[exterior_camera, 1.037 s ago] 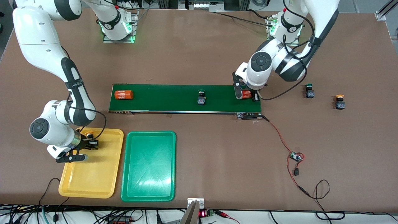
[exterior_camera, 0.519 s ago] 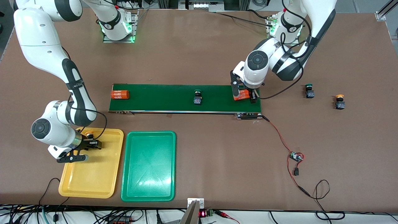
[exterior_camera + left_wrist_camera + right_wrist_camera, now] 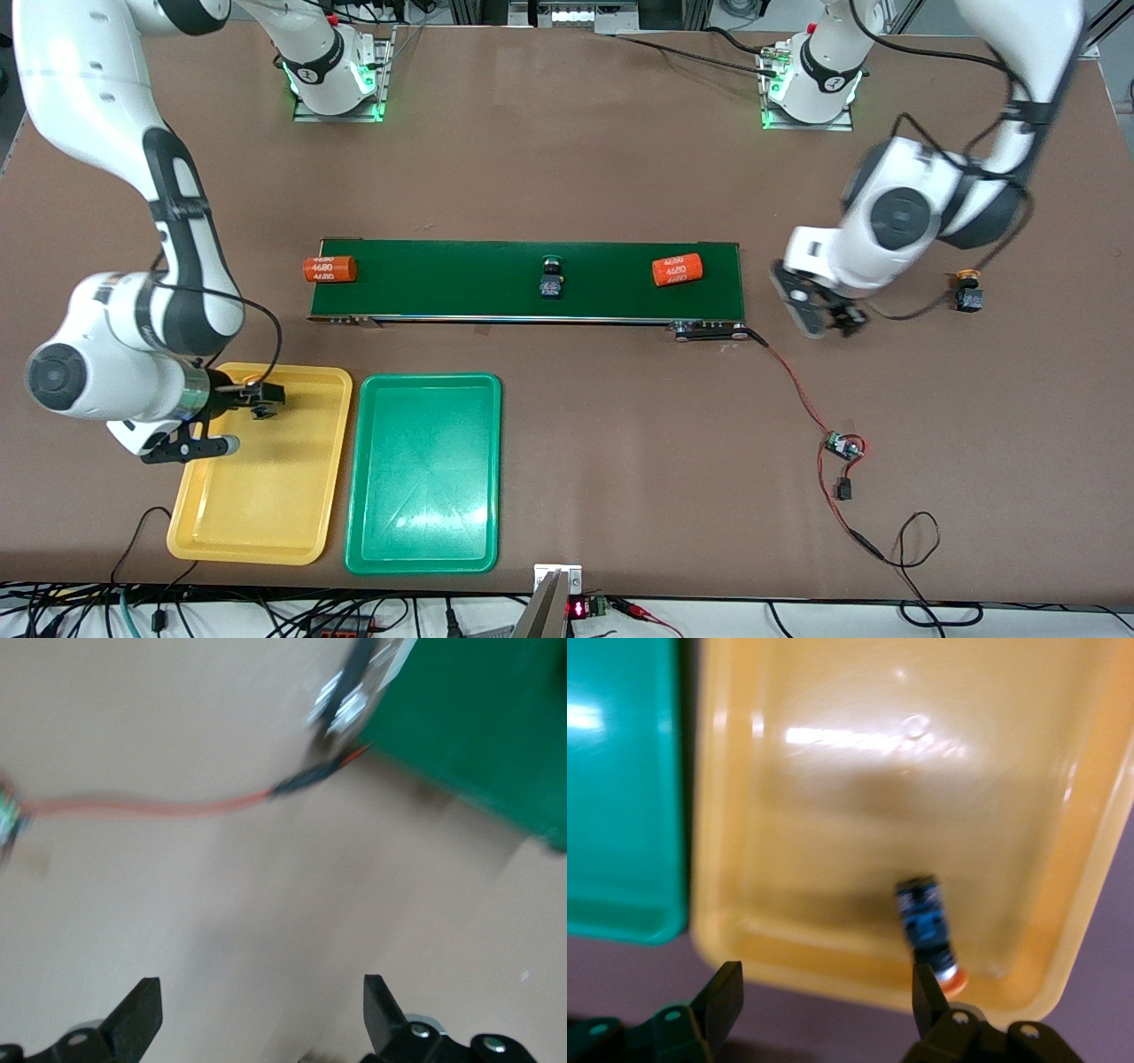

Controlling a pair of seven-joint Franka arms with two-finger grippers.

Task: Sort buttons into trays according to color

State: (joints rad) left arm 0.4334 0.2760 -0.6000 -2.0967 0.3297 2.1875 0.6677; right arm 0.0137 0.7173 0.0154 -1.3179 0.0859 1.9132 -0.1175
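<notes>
The right gripper [image 3: 232,418], fingers apart, hangs over the yellow tray [image 3: 266,514]; a yellow-capped button [image 3: 928,923] lies loose in it. At two o'clock, a green-capped button [image 3: 551,278] sits on the conveyor belt [image 3: 461,292]. The left gripper [image 3: 824,315], fingers spread and holding nothing, hovers past the belt's end; another yellow-capped button [image 3: 967,293] stands at its three o'clock.

The whole desk [image 3: 567,443] is seen from a high front camera facing both arm bases. A close downward look at bare desk by the conveyor belt [image 3: 478,735] end and red wire [image 3: 151,804] is given by the left wrist camera. The yellow tray [image 3: 1090,859] and green tray [image 3: 620,797], shared with the front view, are seen closely from the right wrist.
</notes>
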